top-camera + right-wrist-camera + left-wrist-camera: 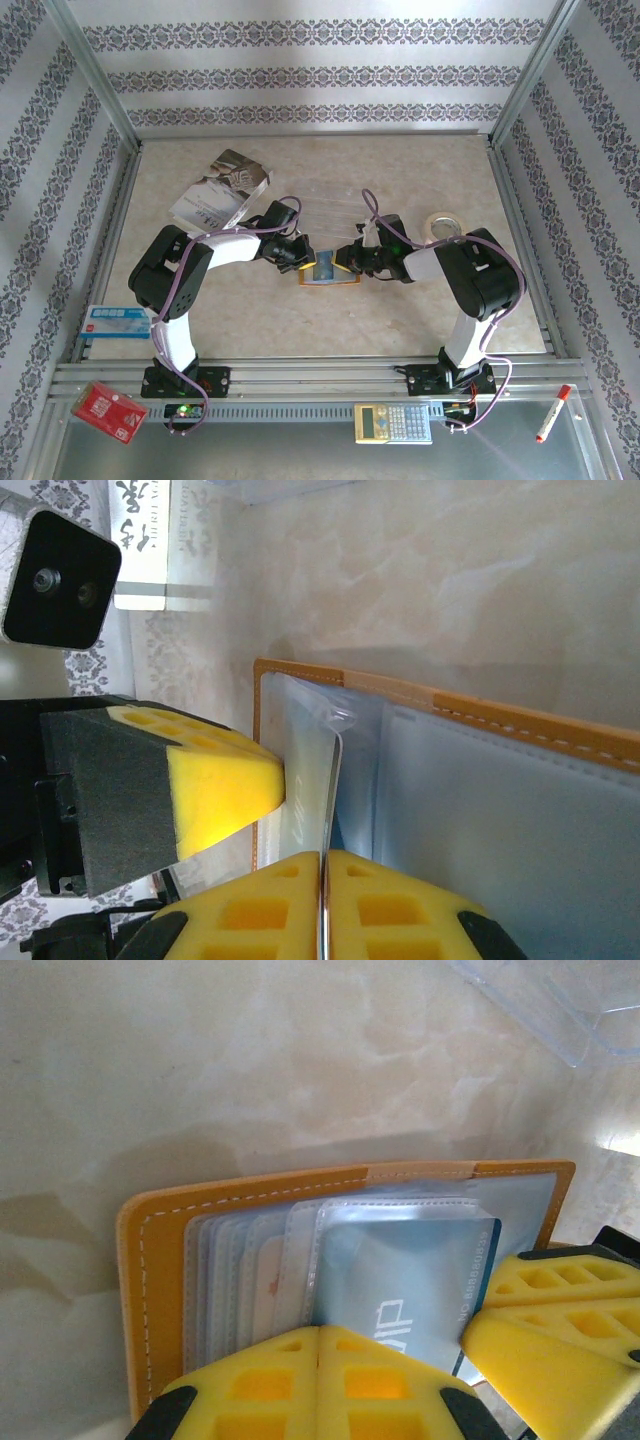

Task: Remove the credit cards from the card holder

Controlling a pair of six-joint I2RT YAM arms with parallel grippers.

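the wallet (328, 270) lies open on the table (240, 320), about mid-table, with my two grippers closing in on it from either side. my left gripper (318, 1350) is clamped tight. its yellow pads meet with no gap at the near edge of the wallet's clear pockets, so it grips the wallet there. whether a card is caught in that pinch along with the plastic leaves, i cannot tell. just beyond those pads the blue card (400, 1295) shows in the front pocket, and a pale card (262, 1285) shows dimly through a pocket further back. my right gripper (540, 1325) rests on the blue card's near corner, its two pads stacked one over the other. seen from my right wrist, that gripper (323, 875) is almost fully closed, and a thin clear pocket leaf runs straight into the seam between its pads. so it pinches the edge of the blue card in its clear pocket. in the same view one pad of my left gripper presses the pocket by the wallet's orange edge. the cards i can make out are both in their pockets.
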